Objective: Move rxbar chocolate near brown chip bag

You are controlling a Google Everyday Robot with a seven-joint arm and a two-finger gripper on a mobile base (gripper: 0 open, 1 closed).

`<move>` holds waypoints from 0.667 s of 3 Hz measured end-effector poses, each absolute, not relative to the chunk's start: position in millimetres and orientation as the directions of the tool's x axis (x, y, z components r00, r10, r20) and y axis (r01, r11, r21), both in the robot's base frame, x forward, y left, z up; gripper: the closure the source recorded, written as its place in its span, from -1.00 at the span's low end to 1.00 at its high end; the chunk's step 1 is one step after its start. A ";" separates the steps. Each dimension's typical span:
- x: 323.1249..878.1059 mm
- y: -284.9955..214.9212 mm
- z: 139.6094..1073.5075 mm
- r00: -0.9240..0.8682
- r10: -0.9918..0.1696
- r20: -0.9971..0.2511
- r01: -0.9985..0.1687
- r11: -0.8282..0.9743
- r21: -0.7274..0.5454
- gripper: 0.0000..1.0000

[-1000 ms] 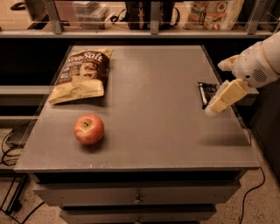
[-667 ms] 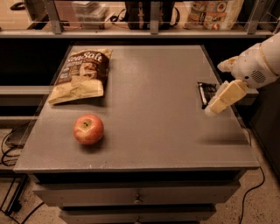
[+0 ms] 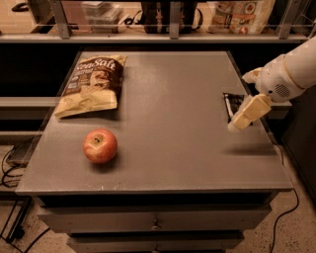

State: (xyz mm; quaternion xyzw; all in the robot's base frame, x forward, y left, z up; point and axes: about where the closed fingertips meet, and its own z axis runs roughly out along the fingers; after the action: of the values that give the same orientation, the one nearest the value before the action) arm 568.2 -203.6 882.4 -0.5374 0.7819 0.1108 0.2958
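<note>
The rxbar chocolate is a small flat black bar with a white stripe, lying near the right edge of the grey table. My gripper hangs just above it and covers its right part. The brown chip bag, dark brown on top with "Sea Salt" lettering and tan below, lies flat at the table's far left. The bar and the bag are far apart, on opposite sides of the table.
A red apple sits on the front left of the table, below the chip bag. A shelf with bags and boxes runs behind the table. Drawers are under the table's front edge. Cables lie on the floor at the left.
</note>
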 end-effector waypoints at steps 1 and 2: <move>585.9 -205.3 872.2 -0.197 -0.797 -0.571 -0.923 0.347 -0.166 -1.00; 599.9 -205.2 855.2 -0.172 -0.798 -0.578 -0.946 0.297 -0.129 -1.00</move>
State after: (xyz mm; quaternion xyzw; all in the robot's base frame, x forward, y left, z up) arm 599.9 -205.2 855.2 -0.5780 0.7542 0.1310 0.2827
